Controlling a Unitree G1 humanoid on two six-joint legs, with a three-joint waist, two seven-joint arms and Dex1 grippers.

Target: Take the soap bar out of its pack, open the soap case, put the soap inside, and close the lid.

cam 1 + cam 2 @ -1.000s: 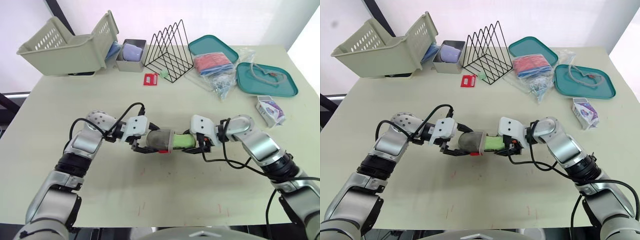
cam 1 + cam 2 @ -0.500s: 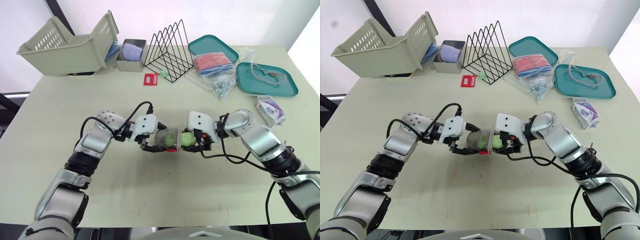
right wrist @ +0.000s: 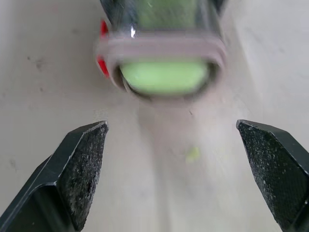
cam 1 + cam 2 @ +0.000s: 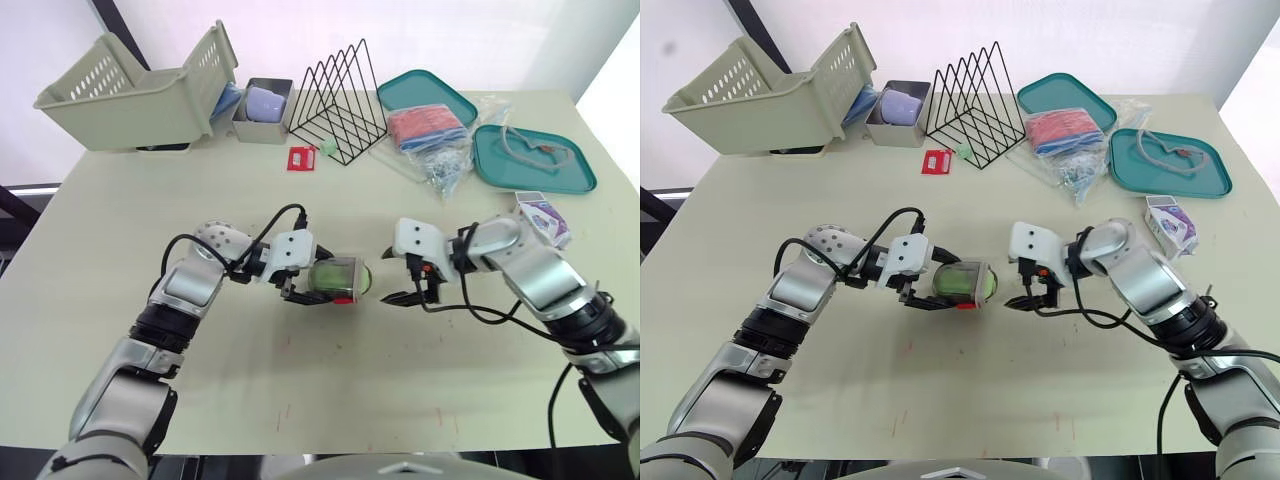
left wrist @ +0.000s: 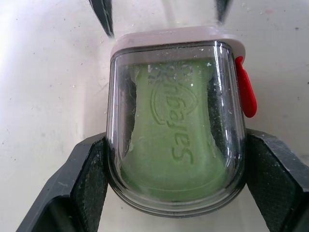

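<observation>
Now that the right tool [image 4: 396, 277] has let go of the soap and drawn back, its two fingers stand wide apart with nothing between them. It hangs low over the worktop [image 4: 300, 400], near the mouth of the soap case [image 4: 338, 276] but clear of it. Half a second ago it was pressed up to that mouth with the green bar in its grip, and a second ago a good half of the bar still stuck out.

The left tool [image 4: 318, 286] stays clamped across the case, one finger on each flank. It holds the case on its side with the open end turned toward the right tool. The soap [image 5: 174, 145] now lies almost wholly under the clear cover (its stamped lettering reads through the plastic in the left wrist view). Its rounded end shows at the rim in the right wrist view, though whether it sits flush or pokes out a little cannot be told. A red latch [image 5: 246, 94] juts from one side of the rim.

The small box [image 4: 541, 216] near the right edge, likely the emptied pack, lies well apart. Unpacking and loading therefore look done, and closing the lid seems to be what remains.
</observation>
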